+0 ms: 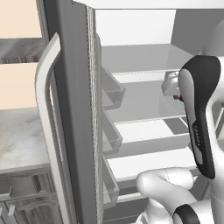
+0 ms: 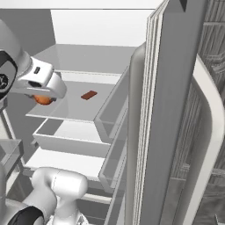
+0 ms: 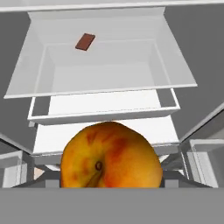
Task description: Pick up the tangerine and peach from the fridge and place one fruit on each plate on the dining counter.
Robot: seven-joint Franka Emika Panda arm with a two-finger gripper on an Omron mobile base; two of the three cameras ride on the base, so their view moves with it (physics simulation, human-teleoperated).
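The fridge (image 1: 144,131) stands open in front of me, its white shelves (image 2: 70,112) nearly bare. A yellow-orange peach (image 3: 109,157) with red blotches sits right under the hand camera. In the right base view the peach (image 2: 43,99) hangs just below my white hand, above the middle shelf. My gripper (image 2: 44,97) is shut on the peach, and the fruit hides the fingertips. My hand (image 1: 171,83) reaches in at the right side of the left base view. The tangerine, the plates and the dining counter are out of view.
A small brown bar (image 3: 85,41) lies on the glass shelf further in. The left door (image 1: 74,109), with its curved pale handle (image 1: 43,87) and door bins (image 1: 111,94), stands open. The right door (image 2: 171,114) flanks the other side. A marbled counter (image 1: 17,140) lies left of the fridge.
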